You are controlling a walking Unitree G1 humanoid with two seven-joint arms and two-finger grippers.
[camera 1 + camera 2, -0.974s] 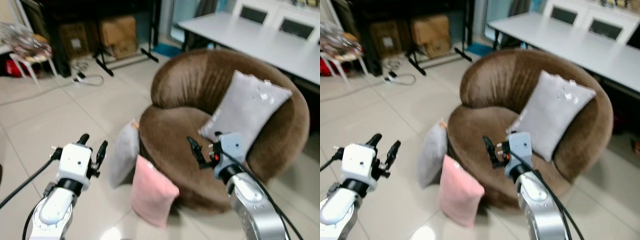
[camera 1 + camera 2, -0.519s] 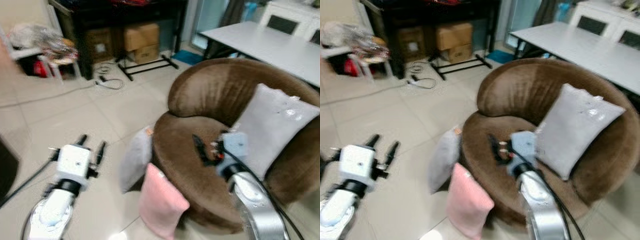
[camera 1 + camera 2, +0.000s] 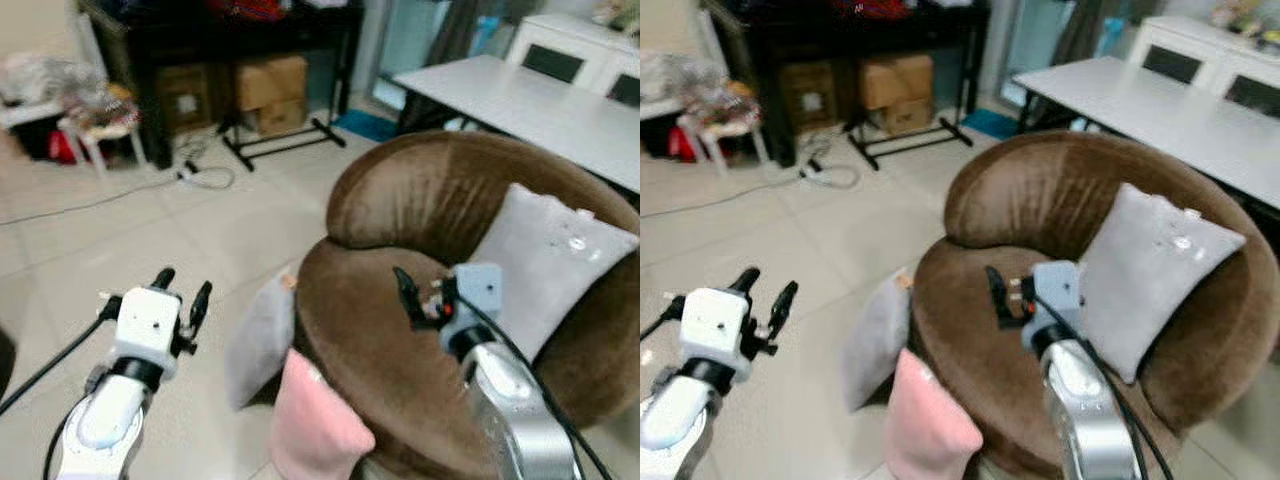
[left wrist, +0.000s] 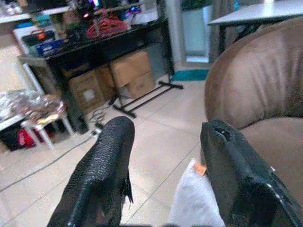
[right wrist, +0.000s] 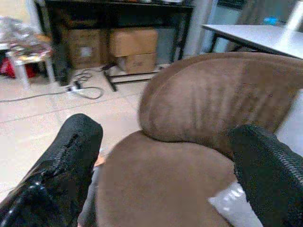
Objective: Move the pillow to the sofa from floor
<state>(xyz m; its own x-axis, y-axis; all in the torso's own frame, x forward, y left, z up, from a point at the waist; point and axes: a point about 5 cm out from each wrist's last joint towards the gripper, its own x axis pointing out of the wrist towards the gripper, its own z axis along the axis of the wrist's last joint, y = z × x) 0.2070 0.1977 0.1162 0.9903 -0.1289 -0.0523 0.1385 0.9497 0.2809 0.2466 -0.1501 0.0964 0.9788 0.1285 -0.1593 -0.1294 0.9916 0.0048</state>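
Brown plush sofa (image 3: 400, 330), round, with a grey cushion (image 3: 545, 265) already on its seat. Left eye view: two pillows lean against the sofa's front on the floor (image 3: 120, 250), a grey pillow (image 3: 262, 340) and a pink pillow (image 3: 315, 425). The left claw (image 3: 180, 300), fingers apart and empty, hovers with the grey pillow just to its right, standing upright on its edge; this arm is the nearer. The right claw (image 3: 408, 292), released, hangs over the seat. The pink pillow's lower edge is cut off. Left wrist view: the grey pillow (image 4: 191, 198) lies ahead and below, between the fingers (image 4: 102, 175). Right wrist view: spread fingers (image 5: 71, 151) frame the seat.
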